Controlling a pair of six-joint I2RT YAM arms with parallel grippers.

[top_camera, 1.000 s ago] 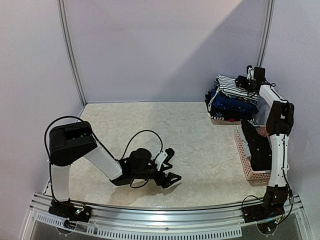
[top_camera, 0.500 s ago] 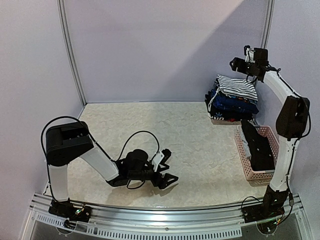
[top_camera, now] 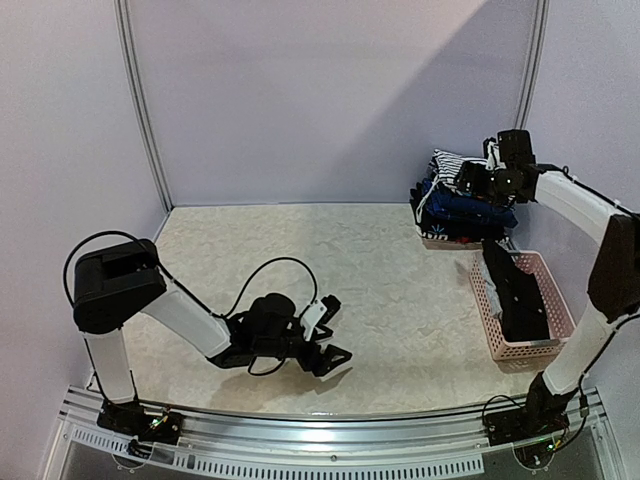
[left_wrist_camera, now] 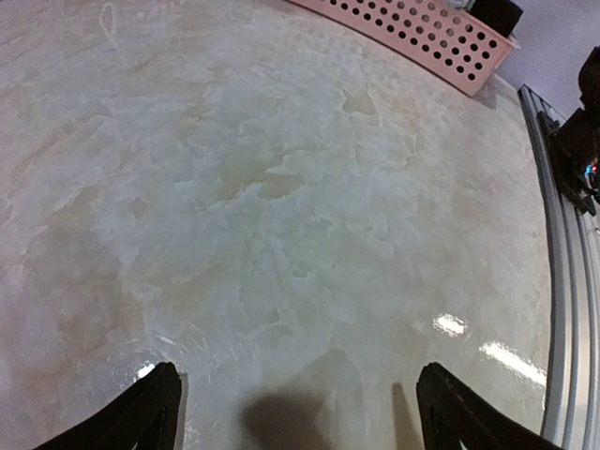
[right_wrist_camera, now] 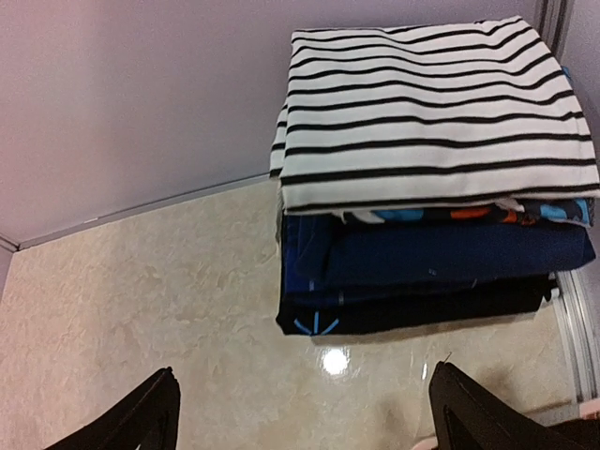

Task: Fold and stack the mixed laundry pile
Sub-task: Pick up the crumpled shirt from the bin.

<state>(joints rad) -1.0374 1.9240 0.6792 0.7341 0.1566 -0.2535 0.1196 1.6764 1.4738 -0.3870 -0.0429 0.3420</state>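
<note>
A folded stack stands at the back right [top_camera: 462, 208]. In the right wrist view the black-and-white striped garment [right_wrist_camera: 431, 103] lies on top, with a blue one [right_wrist_camera: 441, 253] and a black one [right_wrist_camera: 412, 314] under it. A plain black garment [top_camera: 515, 295] lies loose in the pink basket [top_camera: 487, 312]. A light grey garment shows beside it. My right gripper [top_camera: 463, 182] hovers by the stack's top, open and empty [right_wrist_camera: 305, 422]. My left gripper [top_camera: 340, 327] lies low over the bare table near the front, open and empty [left_wrist_camera: 300, 422].
The pink lattice basket stands at the right edge of the table; its wall shows at the top of the left wrist view [left_wrist_camera: 412, 33]. Walls close the back and both sides. A metal rail [top_camera: 320, 440] runs along the near edge.
My right arm has swung up from the top of the stack and forward. My left arm has barely moved.
</note>
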